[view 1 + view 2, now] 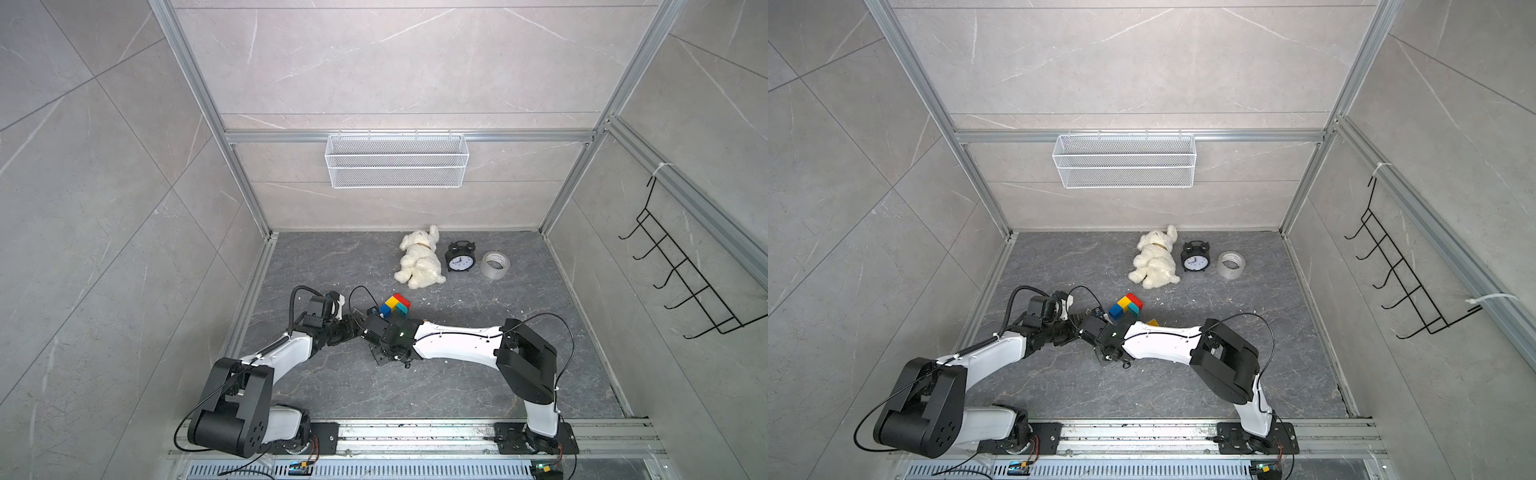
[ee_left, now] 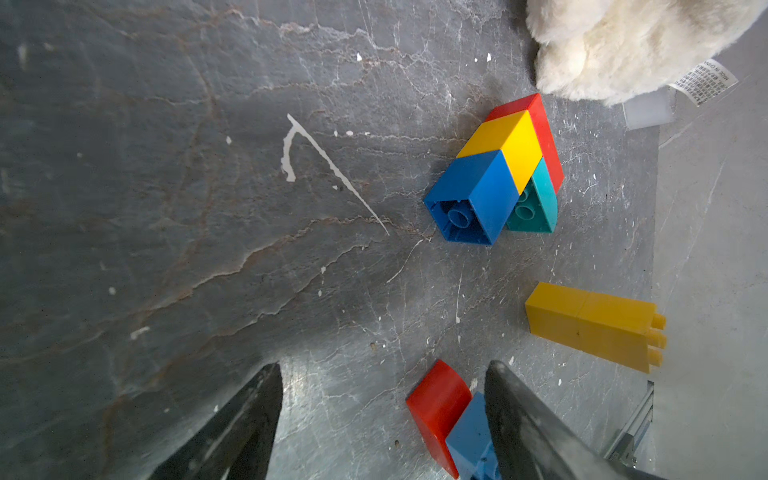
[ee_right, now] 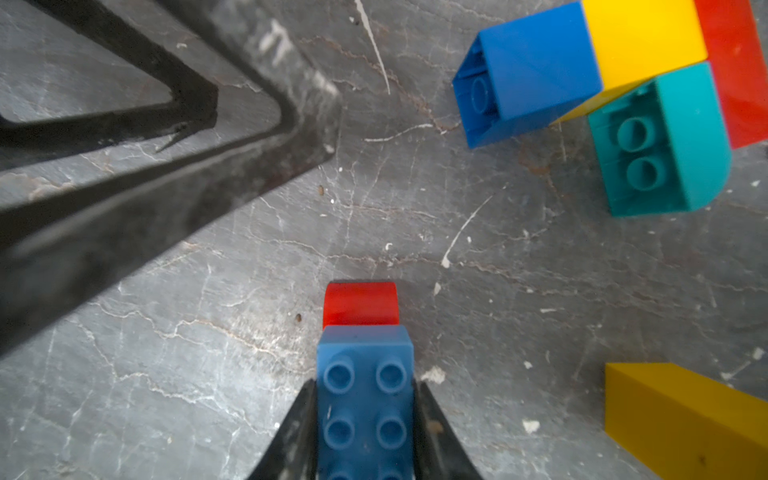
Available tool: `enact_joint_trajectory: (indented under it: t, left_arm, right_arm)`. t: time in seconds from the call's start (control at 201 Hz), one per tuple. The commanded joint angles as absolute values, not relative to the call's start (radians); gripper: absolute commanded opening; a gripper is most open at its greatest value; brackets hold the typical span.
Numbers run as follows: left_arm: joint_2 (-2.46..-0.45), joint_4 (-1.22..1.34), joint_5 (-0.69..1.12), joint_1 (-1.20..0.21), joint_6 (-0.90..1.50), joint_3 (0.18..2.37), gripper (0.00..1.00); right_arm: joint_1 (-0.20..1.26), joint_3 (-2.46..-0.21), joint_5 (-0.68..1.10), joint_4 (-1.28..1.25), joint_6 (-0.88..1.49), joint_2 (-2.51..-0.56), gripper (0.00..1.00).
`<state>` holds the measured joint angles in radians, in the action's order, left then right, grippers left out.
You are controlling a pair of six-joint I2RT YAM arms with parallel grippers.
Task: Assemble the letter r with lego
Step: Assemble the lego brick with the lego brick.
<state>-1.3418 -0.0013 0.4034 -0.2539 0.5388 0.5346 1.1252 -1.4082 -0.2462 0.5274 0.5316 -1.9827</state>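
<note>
The right pincer (image 3: 365,388) is closed narrowly on a blue brick (image 3: 365,419), clamped by its side faces with the studs turned toward the wrist camera. A curved red brick (image 3: 360,305) is joined to its far end; whether that end touches the bench (image 3: 540,291) cannot be told. The left pincer (image 2: 382,374) is spread wide and nothing is gripped; one of its fingers (image 3: 187,208) is seen near the held pair but apart from it.

Just beyond both pincers, a brick cluster (image 1: 395,306) of blue, yellow, red and teal pieces is laid on its side on the bench, the hollow undersides of the blue and teal pieces faced toward the pincers. A yellow pair (image 2: 590,326), joined end to end, is laid flat near the cluster, apart from it.

The right arm (image 1: 457,336) is stretched low across the bench from the near right of the rail (image 1: 415,432), elbow raised, white forearm levelled toward the middle. The left arm (image 1: 286,347) is angled inward from the near left, wrist bent toward the right pincer. Farther back, a plush toy (image 1: 419,259), a clock (image 1: 459,257) and a tape roll (image 1: 495,264) are lined up.
</note>
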Motion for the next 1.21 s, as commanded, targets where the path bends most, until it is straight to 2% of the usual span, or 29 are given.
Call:
enact_joint_trajectory:
  t: [0.0,0.737,0.981,1.205]
  left_arm:
    - [-1.344,0.016,0.433,-0.256,0.537,0.554,0.79]
    - [-1.374,0.020,0.435,-0.256,0.528,0.568,0.79]
    - [-1.379,0.018,0.444,-0.256,0.526,0.573,0.79]
    - [-1.380,0.018,0.436,-0.256,0.526,0.569,0.79]
  right_arm:
    - [1.127,-1.407,-0.228,0.612,0.549,-2.014,0.28]
    - [1.142,-1.348,-0.210,0.718,0.581,-2.022,0.27]
    - [1.142,-1.362,-0.107,0.675,0.587,-2.090,0.27]
    - [1.141,-1.392,-0.097,0.714,0.568,-2.125,0.27]
